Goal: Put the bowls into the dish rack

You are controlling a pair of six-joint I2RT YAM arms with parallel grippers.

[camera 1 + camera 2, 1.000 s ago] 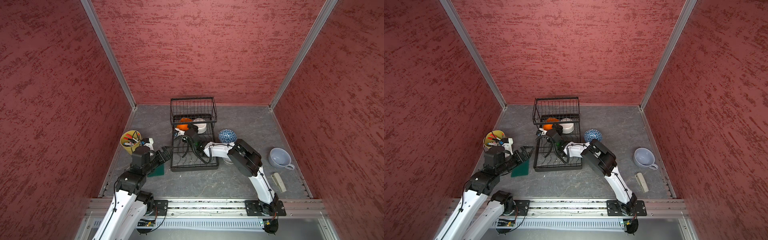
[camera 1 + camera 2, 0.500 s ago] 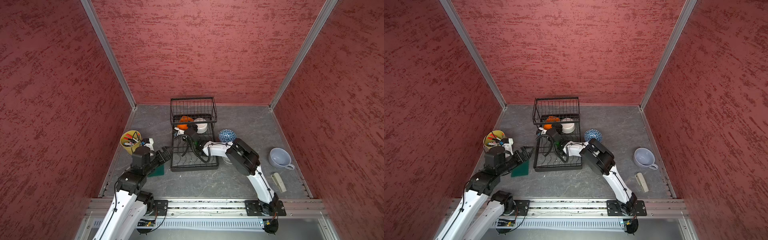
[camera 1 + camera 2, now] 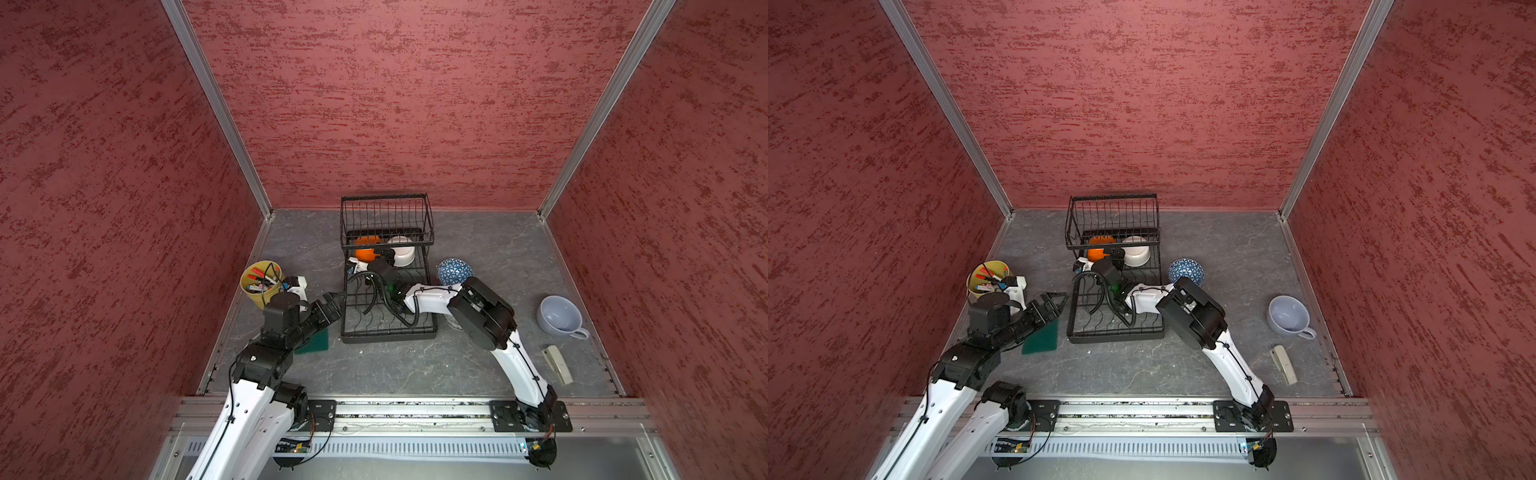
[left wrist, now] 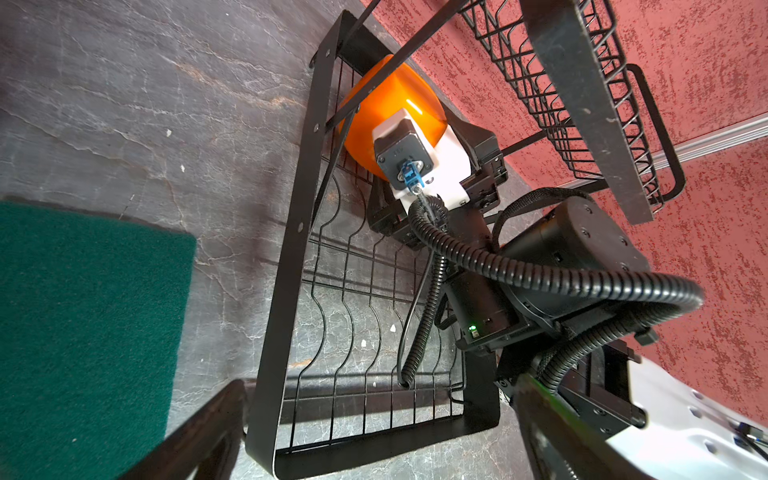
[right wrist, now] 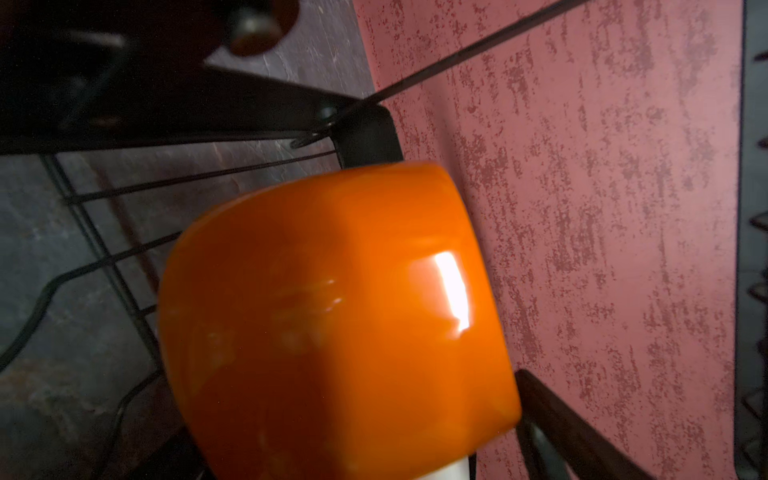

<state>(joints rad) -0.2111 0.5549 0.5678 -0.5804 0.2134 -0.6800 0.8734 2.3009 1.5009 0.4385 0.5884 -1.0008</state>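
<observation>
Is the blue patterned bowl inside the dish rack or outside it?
Outside. In both top views the blue patterned bowl stands on the grey table, beside the dish rack.

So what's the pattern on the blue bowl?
White triangle lattice on the blue bowl, clearest in a top view.

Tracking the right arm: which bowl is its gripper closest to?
The orange bowl, in the far left corner of the rack; the right gripper is right at it. The white bowl sits beside it, the blue bowl outside the rack.
</observation>
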